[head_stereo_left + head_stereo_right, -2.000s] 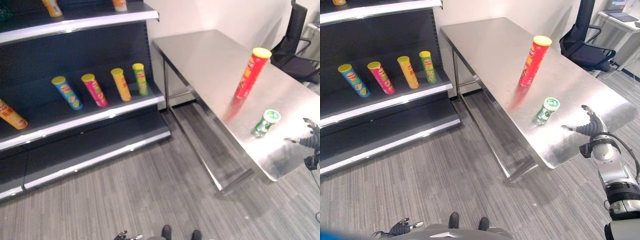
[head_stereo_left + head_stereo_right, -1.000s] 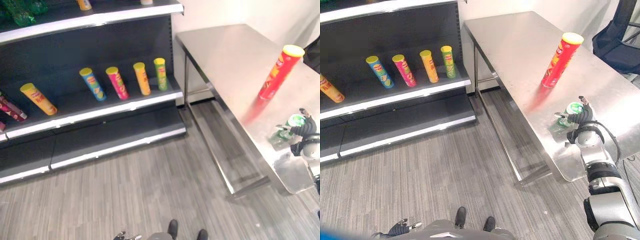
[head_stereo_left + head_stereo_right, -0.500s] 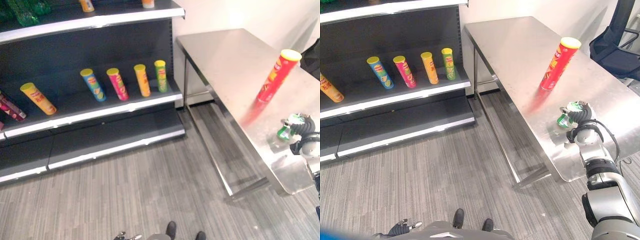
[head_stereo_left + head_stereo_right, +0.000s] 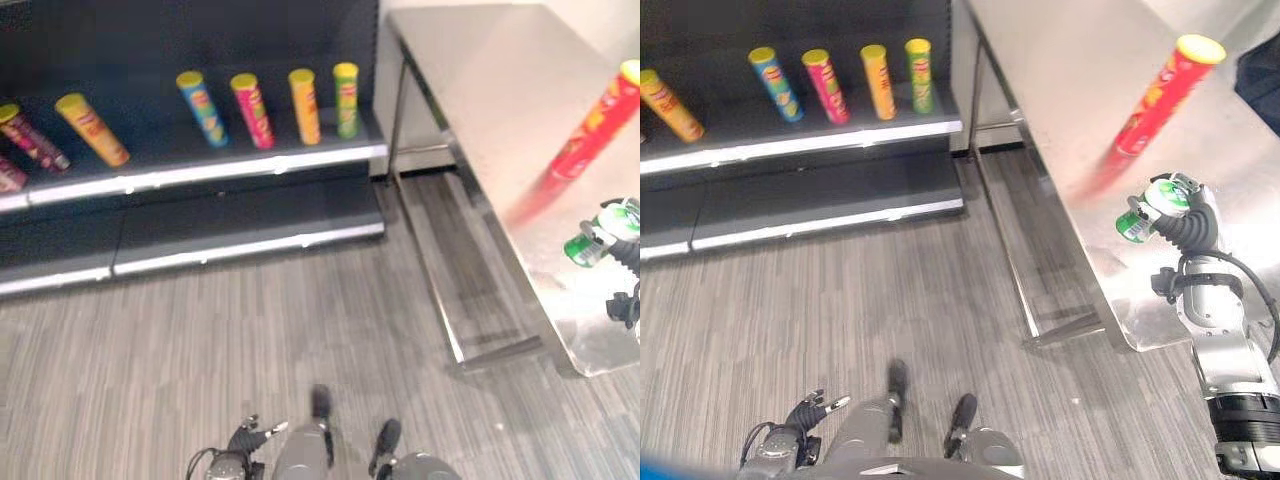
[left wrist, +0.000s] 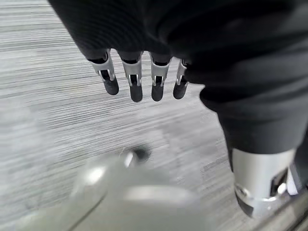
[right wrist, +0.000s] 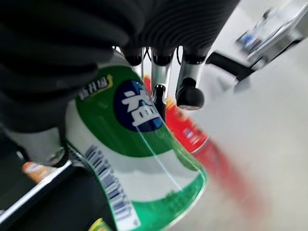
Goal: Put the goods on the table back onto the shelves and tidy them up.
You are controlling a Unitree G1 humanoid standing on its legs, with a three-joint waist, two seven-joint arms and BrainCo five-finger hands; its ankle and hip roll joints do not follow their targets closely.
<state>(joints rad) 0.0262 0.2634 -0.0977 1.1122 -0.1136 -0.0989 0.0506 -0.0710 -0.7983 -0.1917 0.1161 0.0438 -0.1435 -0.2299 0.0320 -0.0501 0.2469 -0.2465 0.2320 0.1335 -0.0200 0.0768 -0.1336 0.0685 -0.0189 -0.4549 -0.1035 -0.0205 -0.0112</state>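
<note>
Green-and-white short round canister is sitting tilted inside the right hand, whose fingers are curling around it above the steel table. Left hand is hanging with fingers relaxed, straight.

The right hand shows at about 3 o'clock in the head views, forearm rising from 5 o'clock, fingers curled round a green can that seems lifted and tilted. The left hand hangs low at 7 o'clock, its fingers loosely extended and holding nothing.
</note>
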